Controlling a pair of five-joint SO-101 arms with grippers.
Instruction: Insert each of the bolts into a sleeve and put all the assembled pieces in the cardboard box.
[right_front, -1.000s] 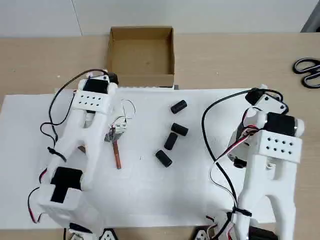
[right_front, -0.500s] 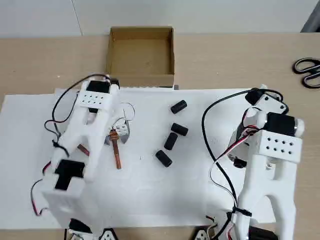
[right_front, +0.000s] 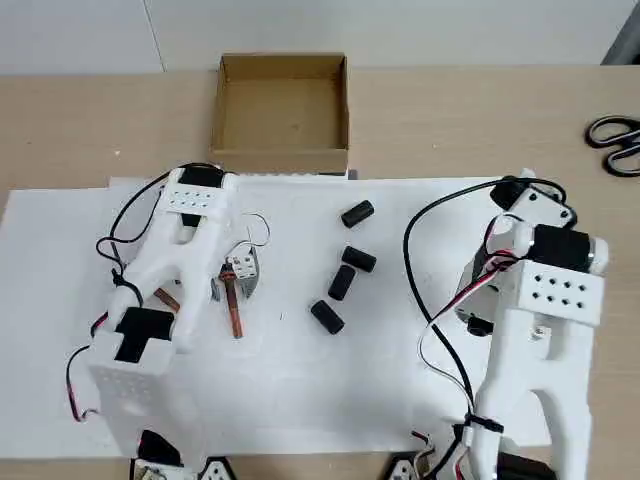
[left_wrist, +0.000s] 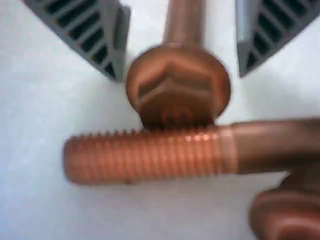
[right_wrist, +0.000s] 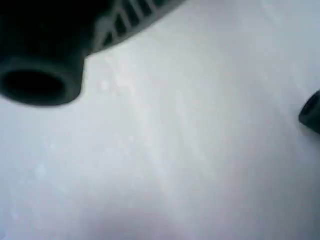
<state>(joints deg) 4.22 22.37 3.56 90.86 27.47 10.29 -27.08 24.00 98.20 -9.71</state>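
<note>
Left end effector (left_wrist: 178, 72) is released, jaws spread on either side of a copper bolt (left_wrist: 177, 87), 1 finger (left_wrist: 90, 30) on each side of its shank just behind the head. No contact visible. A 2nd bolt (left_wrist: 150, 155) lies crosswise right against that head, threaded end free. The head of a 3rd bolt (left_wrist: 285, 215) sits just beside the 2nd.

In the high view the left end effector (right_front: 236, 282) is low over the white sheet (right_front: 330, 390), and the bolt (right_front: 234, 315) runs out from between the jaws back toward the arm's base.

Right end effector (right_front: 478, 312) is clenched on a black sleeve (right_wrist: 40, 75), open bore showing, held just above the sheet; the high view shows this sleeve (right_front: 480, 326) at its tip.

4 loose sleeves (right_front: 341, 282) lie on the sheet between the 2 end effectors, nearer the left 1. The box (right_front: 282, 158) stands on the tabletop (right_front: 450, 110) beyond the left end effector, well apart from the right 1. Scissors (right_front: 615, 140) lie far out past the right arm.
</note>
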